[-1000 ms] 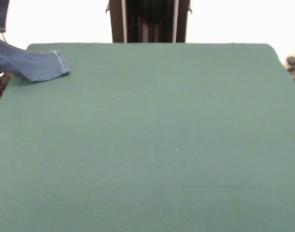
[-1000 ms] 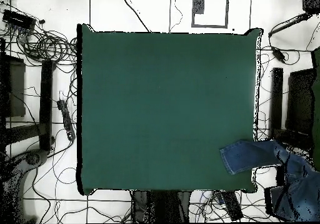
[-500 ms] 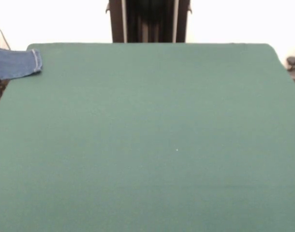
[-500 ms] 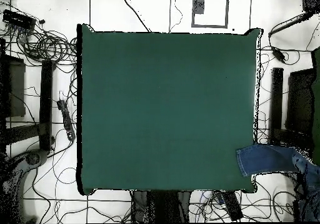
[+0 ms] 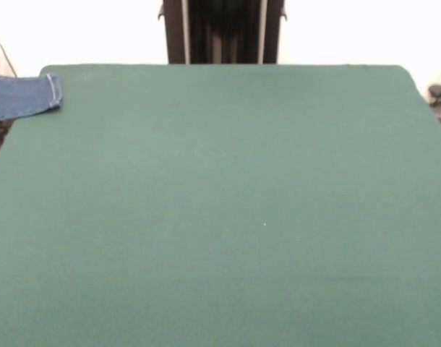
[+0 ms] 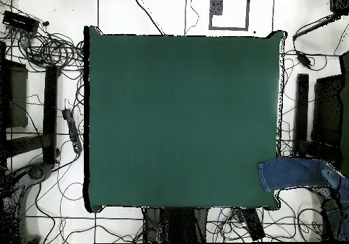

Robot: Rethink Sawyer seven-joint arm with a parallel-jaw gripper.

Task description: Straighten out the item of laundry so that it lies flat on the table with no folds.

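The item of laundry point(image 5: 25, 95) is blue denim, and only one hemmed leg end lies on the table point(image 5: 228, 202), at its far left corner in the front view. In the overhead view the item of laundry point(image 6: 290, 174) rests its hem on the table point(image 6: 184, 118) at the lower right corner, while the rest of the denim trails off past the right edge. No gripper shows in either view.
Black cables point(image 6: 48, 50) and dark stands point(image 6: 49, 112) lie on the floor to the left of the table in the overhead view. Dark equipment point(image 6: 327, 108) stands beyond its right edge. The robot's black pedestal point(image 5: 222, 32) rises behind the far edge in the front view.
The denim leg has slid off toward the table's corner, so less of it lies on the cloth than a second ago. Since half a second ago it has hardly moved.
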